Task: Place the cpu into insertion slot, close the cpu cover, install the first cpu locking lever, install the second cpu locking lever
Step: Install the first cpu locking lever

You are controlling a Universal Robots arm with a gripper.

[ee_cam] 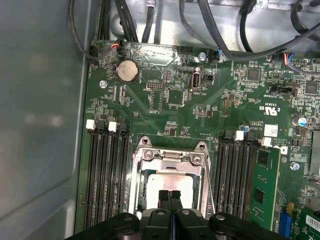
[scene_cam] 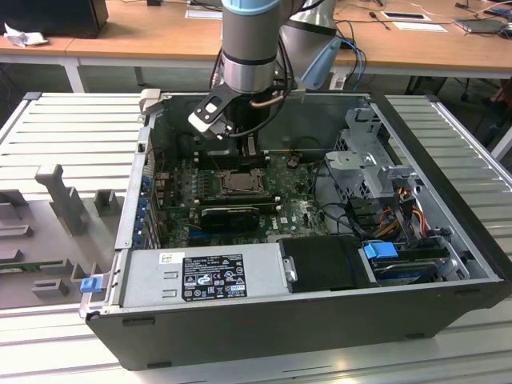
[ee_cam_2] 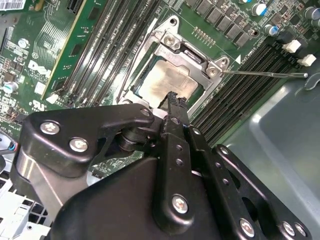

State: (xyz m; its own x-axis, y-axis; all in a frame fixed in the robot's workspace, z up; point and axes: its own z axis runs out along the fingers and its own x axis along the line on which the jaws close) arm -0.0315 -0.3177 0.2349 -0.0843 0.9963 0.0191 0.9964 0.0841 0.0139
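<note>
The cpu (ee_cam_2: 165, 80) lies in its socket on the green motherboard, silver top up, also seen in the first wrist view (ee_cam: 172, 182). The cpu cover (ee_cam_2: 192, 54) is a metal frame lying down around the chip's edges (ee_cam: 167, 156). A thin locking lever (ee_cam_2: 265, 74) sticks out sideways from one socket corner, and a lever rod (ee_cam: 209, 172) runs along the socket's side. My gripper (ee_cam: 170, 196) hangs just above the chip's near edge, its black fingertips (ee_cam_2: 174, 100) pressed together with nothing between them. In the exterior view the gripper (scene_cam: 242, 148) is inside the open case over the socket (scene_cam: 240, 182).
Memory slots (ee_cam: 105, 170) flank the socket on both sides. A black card (scene_cam: 230, 214) lies just in front of it. The power supply (scene_cam: 204, 276) fills the case front, with a drive cage (scene_cam: 368, 160) and cables (scene_cam: 400, 216) at the exterior view's right.
</note>
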